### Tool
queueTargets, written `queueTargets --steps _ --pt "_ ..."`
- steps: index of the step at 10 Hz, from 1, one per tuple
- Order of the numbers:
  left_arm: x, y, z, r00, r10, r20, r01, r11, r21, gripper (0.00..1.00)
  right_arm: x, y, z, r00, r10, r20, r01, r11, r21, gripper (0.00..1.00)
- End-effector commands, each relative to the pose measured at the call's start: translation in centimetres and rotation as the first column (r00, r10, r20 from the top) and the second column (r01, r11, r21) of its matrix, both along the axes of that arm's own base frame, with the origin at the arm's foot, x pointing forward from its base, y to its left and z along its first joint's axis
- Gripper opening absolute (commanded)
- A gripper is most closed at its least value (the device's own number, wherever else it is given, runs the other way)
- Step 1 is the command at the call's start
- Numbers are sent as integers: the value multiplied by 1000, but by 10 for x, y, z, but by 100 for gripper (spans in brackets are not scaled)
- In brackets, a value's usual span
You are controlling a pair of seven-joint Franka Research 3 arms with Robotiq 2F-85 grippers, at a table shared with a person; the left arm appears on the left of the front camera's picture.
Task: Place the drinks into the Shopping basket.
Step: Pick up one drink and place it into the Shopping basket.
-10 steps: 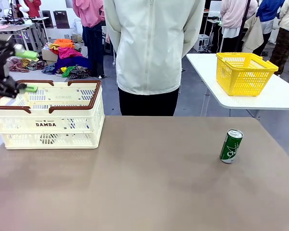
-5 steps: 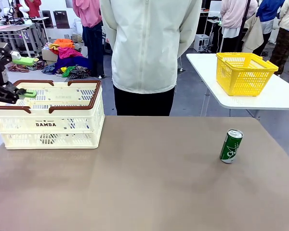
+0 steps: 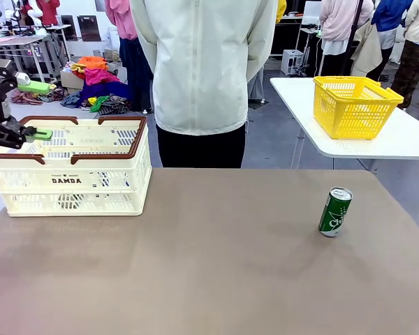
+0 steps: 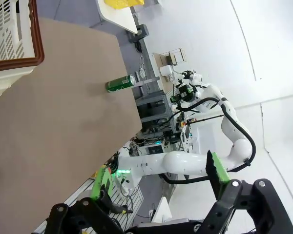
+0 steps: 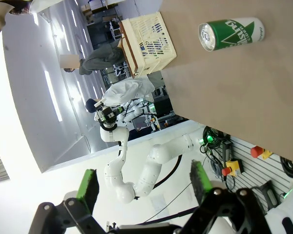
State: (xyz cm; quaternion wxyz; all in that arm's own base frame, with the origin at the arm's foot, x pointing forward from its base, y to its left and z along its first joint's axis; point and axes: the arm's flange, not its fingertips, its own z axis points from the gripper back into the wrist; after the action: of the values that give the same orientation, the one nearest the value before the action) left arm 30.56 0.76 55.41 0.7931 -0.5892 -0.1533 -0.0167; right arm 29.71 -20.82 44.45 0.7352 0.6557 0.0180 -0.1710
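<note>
A green drink can [image 3: 335, 211] with white lettering stands upright on the brown table [image 3: 216, 265], right of centre. The cream slatted Shopping basket [image 3: 91, 188] with brown-red rim handles sits at the far left. My left gripper [image 3: 36, 110] hovers over the basket's left end, open, with nothing between its green pads. In the left wrist view, the left gripper [image 4: 158, 175] is open, with the basket's corner [image 4: 10, 34] and the can [image 4: 121, 83] beyond it. The right wrist view has my right gripper [image 5: 145, 184] open and empty, well away from the can [image 5: 229, 33] and the basket [image 5: 146, 44].
A person in a pale jacket [image 3: 202, 63] stands at the table's far edge. A yellow mesh basket [image 3: 353, 105] rests on a separate white table [image 3: 405, 143] at the back right. Bare tabletop lies between the basket and the can.
The left gripper has sunk slightly and drawn back toward the left over the basket, staying open. The person has shifted a little to the left. The can has not moved.
</note>
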Motion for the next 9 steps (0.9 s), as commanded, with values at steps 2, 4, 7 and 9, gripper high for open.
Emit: queueTargets --steps 2,4,7,9 --pt "-1 -2 2 1000 7 -6 -7 1000 -26 100 -3 -1 4 1000 7 -17 -8 1000 -1 100" --pt "-1 -2 2 1000 7 -6 -7 1000 -26 100 -3 -1 4 1000 7 -17 -8 1000 -1 100" --pt "-1 -2 2 1000 7 -6 -7 1000 -26 100 -3 -1 4 1000 7 -17 -8 1000 -1 100" --pt "-1 -2 2 1000 7 -6 -7 1000 -26 100 0 0 0 1000 0 0 0 1000 0 100"
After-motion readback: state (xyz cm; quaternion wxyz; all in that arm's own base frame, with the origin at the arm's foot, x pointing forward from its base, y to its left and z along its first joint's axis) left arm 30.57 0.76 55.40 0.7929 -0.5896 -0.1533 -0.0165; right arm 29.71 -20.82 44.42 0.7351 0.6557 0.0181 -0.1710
